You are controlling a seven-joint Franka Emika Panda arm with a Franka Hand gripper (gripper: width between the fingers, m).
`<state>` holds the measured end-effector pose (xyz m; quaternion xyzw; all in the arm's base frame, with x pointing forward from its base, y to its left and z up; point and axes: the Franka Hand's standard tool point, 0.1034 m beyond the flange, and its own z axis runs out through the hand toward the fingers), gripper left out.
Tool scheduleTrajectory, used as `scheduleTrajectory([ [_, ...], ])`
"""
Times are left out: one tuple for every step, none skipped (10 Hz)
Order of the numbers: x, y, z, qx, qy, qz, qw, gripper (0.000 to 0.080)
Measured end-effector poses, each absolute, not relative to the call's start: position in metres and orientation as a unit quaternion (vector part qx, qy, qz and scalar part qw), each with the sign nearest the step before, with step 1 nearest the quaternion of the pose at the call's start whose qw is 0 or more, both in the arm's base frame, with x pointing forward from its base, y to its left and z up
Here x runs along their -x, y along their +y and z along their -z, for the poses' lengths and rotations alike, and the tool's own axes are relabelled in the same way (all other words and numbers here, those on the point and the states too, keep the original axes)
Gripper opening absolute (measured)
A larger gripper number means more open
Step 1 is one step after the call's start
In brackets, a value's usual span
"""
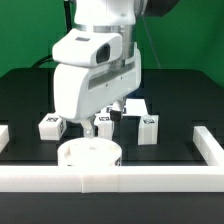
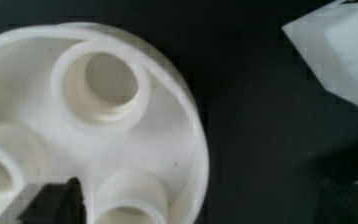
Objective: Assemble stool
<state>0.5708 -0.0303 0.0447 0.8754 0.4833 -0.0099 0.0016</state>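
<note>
The round white seat disc point(image 1: 90, 153) lies flat by the front rail. It fills the left half of the wrist view point(image 2: 87, 120), with its round sockets facing up. Three small white tagged legs stand behind it in the exterior view: one to the left point(image 1: 52, 126), one in the middle point(image 1: 105, 124) and one to the right point(image 1: 148, 127). My gripper point(image 1: 112, 108) hangs above the disc's back edge, in front of the middle leg. It is open and empty. In the wrist view the gripper point(image 2: 197, 205) shows one dark fingertip point(image 2: 51, 200) over the disc's edge. A blurred white block point(image 2: 336, 55) lies beside the disc.
A long white border rail point(image 1: 110, 178) runs along the front, with side rails at the exterior view's left point(image 1: 4, 136) and right point(image 1: 208, 145). The marker board point(image 1: 137, 104) lies behind the legs, partly hidden by the arm. The table top is black.
</note>
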Motion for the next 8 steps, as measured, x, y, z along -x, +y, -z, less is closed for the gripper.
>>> scheduleTrajectory([
  [-0.570, -0.030, -0.040, -0.875, 0.483, 0.011, 0.000, 0.0649],
  [-0.570, -0.030, -0.036, -0.875, 0.483, 0.012, 0.000, 0.0649],
  [-0.569, -0.030, -0.031, -0.875, 0.483, 0.014, -0.002, 0.0649],
  [-0.569, -0.030, -0.027, -0.875, 0.483, 0.015, -0.003, 0.0649],
  [-0.568, -0.029, -0.023, -0.875, 0.483, 0.018, -0.005, 0.0649],
  [-0.567, -0.029, -0.019, -0.875, 0.483, 0.020, -0.007, 0.0649],
  [-0.566, -0.029, -0.016, -0.875, 0.483, 0.022, -0.008, 0.0649],
  [-0.564, -0.029, -0.012, -0.875, 0.483, 0.024, -0.009, 0.0649],
])
